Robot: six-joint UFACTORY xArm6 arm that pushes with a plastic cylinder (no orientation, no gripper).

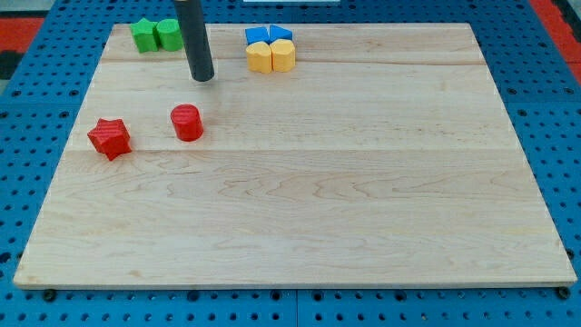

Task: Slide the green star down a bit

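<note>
Wooden board (pixel 300 227): green star (pixel 143 35) far left, touching a green block (pixel 167 34); with my tip (pixel 201 78), a bare rod with no fingers, near-right of both, circle behind star, nudge nearward briefly.

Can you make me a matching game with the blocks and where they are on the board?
1. green star
2. red star
3. yellow blocks
4. my tip

a. just below the blue blocks
b. top left corner of the view
c. up and right of the red cylinder
d. left of the red cylinder

Pairs: 1-b, 2-d, 3-a, 4-c
</note>
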